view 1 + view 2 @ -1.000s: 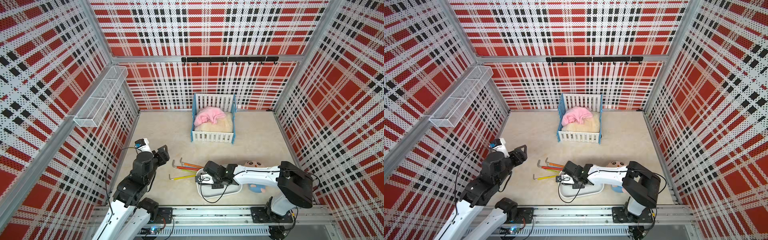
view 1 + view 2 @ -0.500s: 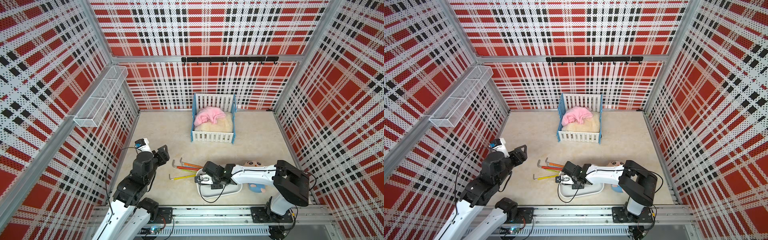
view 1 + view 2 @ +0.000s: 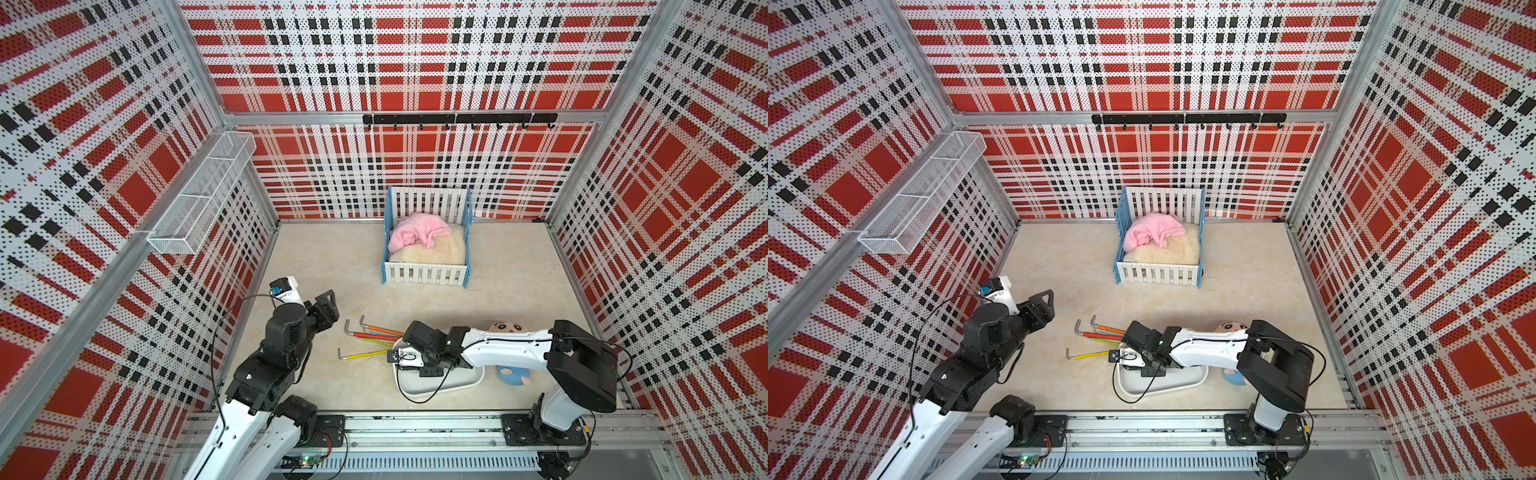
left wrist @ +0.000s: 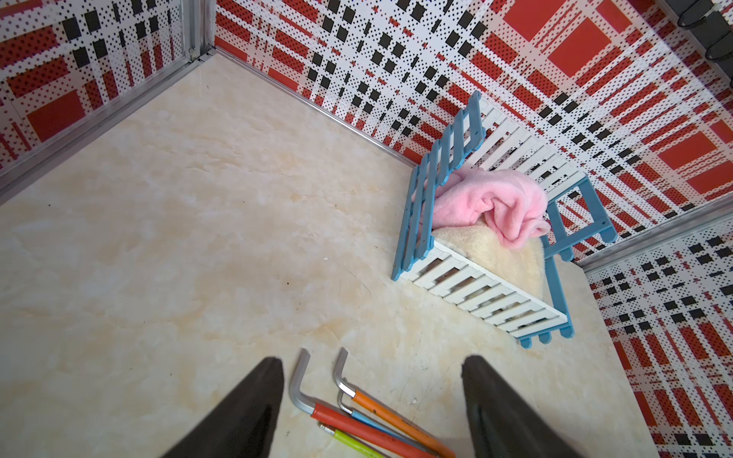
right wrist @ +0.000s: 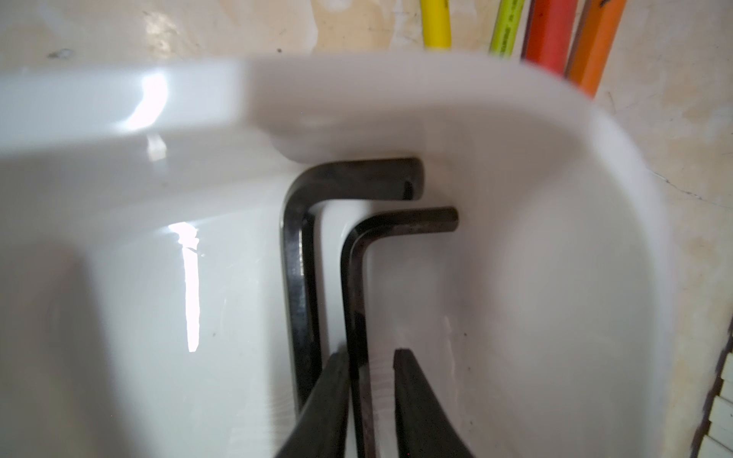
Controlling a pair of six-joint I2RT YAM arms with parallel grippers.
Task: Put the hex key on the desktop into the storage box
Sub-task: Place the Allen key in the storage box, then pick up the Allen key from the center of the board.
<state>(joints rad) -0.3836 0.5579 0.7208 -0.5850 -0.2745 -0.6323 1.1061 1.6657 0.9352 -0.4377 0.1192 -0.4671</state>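
the desk (image 3: 332,266) lies open beyond the box (image 3: 465,381) near its front edge, coloured hex keys (image 3: 374,334) ending at the box's rim, two black keys (image 5: 301,277) inside by its end wall, right jaws slightly parted astride the thinner, left jaws wide, empty.

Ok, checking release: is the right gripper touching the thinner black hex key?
Cannot tell: right wrist view shows the right gripper with a gap beside one finger; the other overlaps the thinner hex key.

lab cell; plaid pegboard walls (image 3: 415,62)
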